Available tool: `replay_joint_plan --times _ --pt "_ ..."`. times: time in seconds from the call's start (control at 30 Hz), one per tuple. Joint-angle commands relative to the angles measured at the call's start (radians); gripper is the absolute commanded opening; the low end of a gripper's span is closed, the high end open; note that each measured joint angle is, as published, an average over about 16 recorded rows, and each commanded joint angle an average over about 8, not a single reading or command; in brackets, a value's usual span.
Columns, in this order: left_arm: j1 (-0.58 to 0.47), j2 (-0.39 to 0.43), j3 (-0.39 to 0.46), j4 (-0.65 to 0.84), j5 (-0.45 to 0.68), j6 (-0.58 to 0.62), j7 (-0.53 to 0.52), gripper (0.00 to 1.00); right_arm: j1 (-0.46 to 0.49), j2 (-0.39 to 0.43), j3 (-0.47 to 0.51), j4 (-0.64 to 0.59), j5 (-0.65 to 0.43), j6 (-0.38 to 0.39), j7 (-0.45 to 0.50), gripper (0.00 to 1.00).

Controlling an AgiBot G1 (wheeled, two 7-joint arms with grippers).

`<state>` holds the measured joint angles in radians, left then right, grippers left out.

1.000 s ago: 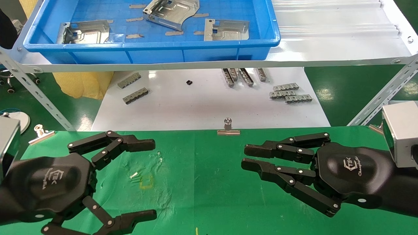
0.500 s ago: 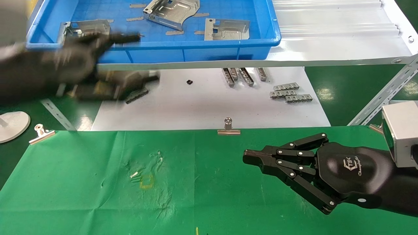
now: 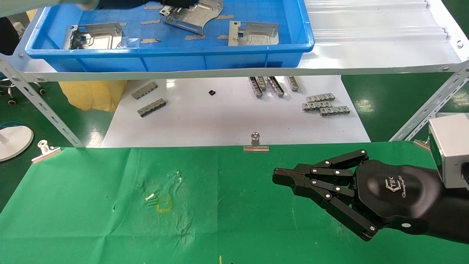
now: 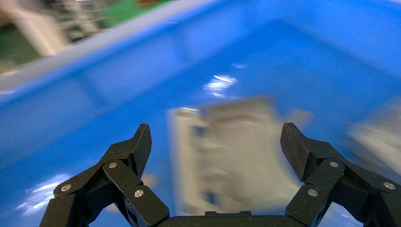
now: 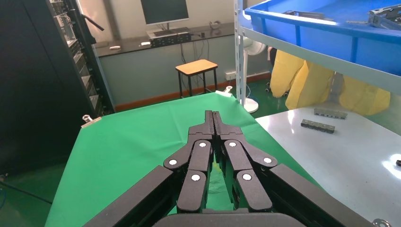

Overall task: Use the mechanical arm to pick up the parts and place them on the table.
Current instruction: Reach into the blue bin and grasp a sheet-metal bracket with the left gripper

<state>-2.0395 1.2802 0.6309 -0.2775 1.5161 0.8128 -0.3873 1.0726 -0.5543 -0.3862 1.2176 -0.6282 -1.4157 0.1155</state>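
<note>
Three silvery stamped parts lie in the blue tray (image 3: 176,51) on the shelf: one at the left (image 3: 96,35), one in the middle (image 3: 192,15), one at the right (image 3: 253,33). My left gripper (image 3: 176,3) is at the far top edge over the tray, by the middle part. In the left wrist view the left gripper (image 4: 217,142) is open and empty, with a blurred part (image 4: 231,156) on the tray floor beneath the gap. My right gripper (image 3: 279,176) is shut and empty, high over the green cloth table (image 3: 234,220); it also shows in the right wrist view (image 5: 212,114).
A yellow mark (image 3: 164,204) is on the cloth at centre left. Binder clips (image 3: 255,143) (image 3: 45,150) pin the cloth's far edge. Beyond lies a glossy white board (image 3: 227,121) with small grey slotted strips (image 3: 324,103). Slanted shelf legs (image 3: 40,106) (image 3: 428,110) stand on both sides.
My left arm rose from the green cloth, swept up and away, and now hangs open over the blue tray. My right gripper closed from slightly open to shut and stayed in place.
</note>
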Motion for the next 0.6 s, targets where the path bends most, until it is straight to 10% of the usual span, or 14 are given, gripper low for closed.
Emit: replay_joint_plan --times 0.03,0.17,0.3,0.6 --pt "-0.035 0.062 0.016 0.098 0.037 -0.103 0.003 0.45 0.000 0.000 0.000 0.000 0.000 0.000 0.000 0.06" --pt "-0.028 0.083 0.037 0.119 0.047 -0.152 -0.011 0.00 0.000 0.000 0.000 0.000 0.000 0.000 0.000 0.53" --pt "-0.018 0.084 0.063 0.109 0.049 -0.148 -0.039 0.00 0.000 0.000 0.000 0.000 0.000 0.000 0.000 0.96" --pt "-0.009 0.084 0.119 0.082 0.047 -0.156 -0.108 0.00 0.000 0.000 0.000 0.000 0.000 0.000 0.000 1.00"
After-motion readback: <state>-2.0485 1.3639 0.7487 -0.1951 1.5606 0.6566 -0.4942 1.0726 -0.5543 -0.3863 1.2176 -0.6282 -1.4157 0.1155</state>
